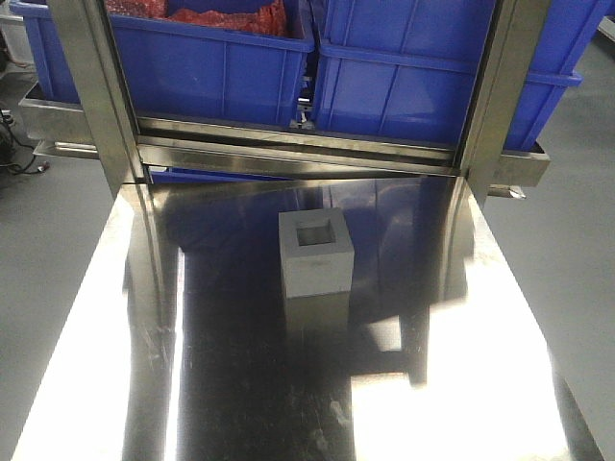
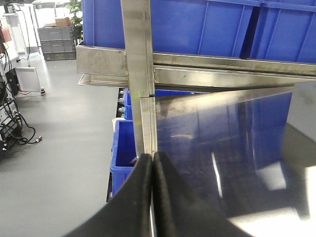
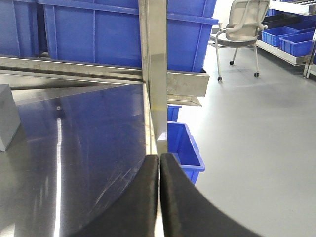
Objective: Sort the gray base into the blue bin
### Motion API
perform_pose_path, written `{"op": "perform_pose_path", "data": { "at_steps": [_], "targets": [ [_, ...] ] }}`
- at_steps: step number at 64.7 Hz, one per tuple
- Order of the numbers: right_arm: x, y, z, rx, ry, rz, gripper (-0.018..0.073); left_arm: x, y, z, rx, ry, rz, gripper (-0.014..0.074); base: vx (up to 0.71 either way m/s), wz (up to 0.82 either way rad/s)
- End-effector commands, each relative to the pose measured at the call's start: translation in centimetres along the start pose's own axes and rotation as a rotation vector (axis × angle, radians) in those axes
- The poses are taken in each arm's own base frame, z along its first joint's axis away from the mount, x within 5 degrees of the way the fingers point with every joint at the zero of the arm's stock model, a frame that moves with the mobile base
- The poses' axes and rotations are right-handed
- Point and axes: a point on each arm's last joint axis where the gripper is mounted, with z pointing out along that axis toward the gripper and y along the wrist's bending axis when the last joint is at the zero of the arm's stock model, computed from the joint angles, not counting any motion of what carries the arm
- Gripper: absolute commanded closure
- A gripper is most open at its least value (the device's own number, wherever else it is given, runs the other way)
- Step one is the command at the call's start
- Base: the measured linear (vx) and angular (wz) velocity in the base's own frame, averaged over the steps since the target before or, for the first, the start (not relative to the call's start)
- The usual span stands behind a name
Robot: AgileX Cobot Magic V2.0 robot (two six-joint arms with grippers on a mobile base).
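Note:
The gray base (image 1: 315,252) stands upright near the middle of the steel table (image 1: 240,384), its square recess facing up. It also shows as a gray corner at the right edge of the left wrist view (image 2: 302,111) and at the left edge of the right wrist view (image 3: 7,116). A large blue bin (image 1: 432,86) sits on the rack behind the table at back right, its inside hidden. My left gripper (image 2: 152,157) is shut and empty over the table's left edge. Over the right edge, my right gripper (image 3: 159,157) is likewise shut on nothing. Both are far from the base.
A second large blue tote (image 1: 211,67) holding red material sits at back left. Steel uprights (image 1: 91,86) (image 1: 500,86) and a crossbar (image 1: 298,154) frame the table's far end. Small blue bins (image 2: 123,148) (image 3: 182,145) stand on the floor beside the table. An office chair (image 3: 242,29) is far right.

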Motion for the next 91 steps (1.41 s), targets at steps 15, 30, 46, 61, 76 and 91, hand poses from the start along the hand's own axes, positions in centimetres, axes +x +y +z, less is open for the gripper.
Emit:
{"op": "perform_pose_path", "data": {
  "at_steps": [15,30,46,61,76,91],
  "targets": [
    [-0.7,0.0,0.0,0.001,-0.073,-0.014,0.0564,-1.4,0.0,-0.3,-0.004,-0.108,-0.008,0.0594,0.0,0.0],
    [-0.7,0.0,0.0,0.001,-0.073,-0.014,0.0564,-1.4,0.0,-0.3,-0.004,-0.108,-0.008,0.0594,0.0,0.0],
    [-0.7,0.0,0.0,0.001,-0.073,-0.014,0.0564,-1.4,0.0,-0.3,-0.004,-0.108,-0.008,0.0594,0.0,0.0],
    [-0.7,0.0,0.0,0.001,-0.073,-0.014,0.0564,-1.4,0.0,-0.3,-0.003,-0.109,-0.008,0.0594,0.0,0.0],
    [-0.7,0.0,0.0,0.001,-0.073,-0.014,0.0564,-1.4,0.0,-0.3,-0.003,-0.11,-0.008,0.0594,0.0,0.0],
    [-0.7,0.0,0.0,0.001,-0.073,-0.014,0.0564,-3.4,0.0,-0.7,-0.002,-0.245,-0.03,0.0594,0.0,0.0]
  ]
}}
